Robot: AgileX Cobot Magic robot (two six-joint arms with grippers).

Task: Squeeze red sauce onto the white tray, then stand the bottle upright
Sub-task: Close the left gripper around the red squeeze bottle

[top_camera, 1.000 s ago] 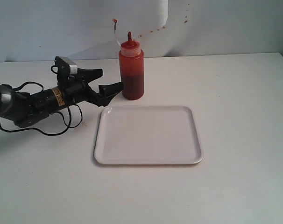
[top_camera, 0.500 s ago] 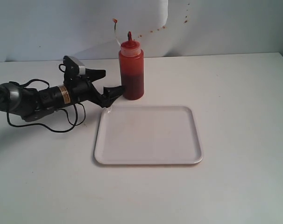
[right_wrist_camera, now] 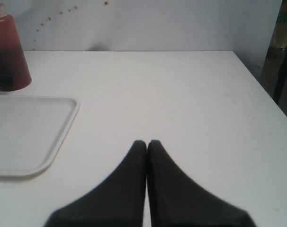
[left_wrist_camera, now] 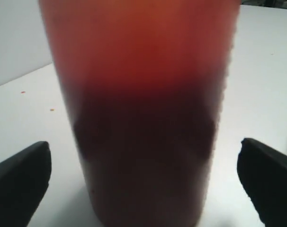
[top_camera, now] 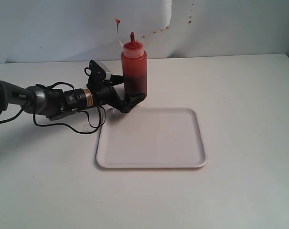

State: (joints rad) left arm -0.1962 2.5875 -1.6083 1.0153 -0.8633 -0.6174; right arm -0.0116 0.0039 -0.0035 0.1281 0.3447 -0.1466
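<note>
The white tray (top_camera: pixel 151 138) lies mid-table. Just beyond its far-left corner the bottle (top_camera: pixel 134 71) stands upright toward the far edge. The left gripper (left_wrist_camera: pixel 144 161) is spread wide, straddling its base with gaps showing. The right gripper (right_wrist_camera: pixel 147 147) is elsewhere, its fingers pressed together.

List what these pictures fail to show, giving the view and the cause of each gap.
1. Bottle nozzle: left wrist view, cut off by the frame edge; the body is blurred, too close to the lens.
2. Bottle base: exterior view, partly hidden by the left end effector.
3. Tray: right wrist view, cut off by the frame edge.
4. Right end effector: outside the exterior view; only its tips show in its wrist view.
</note>
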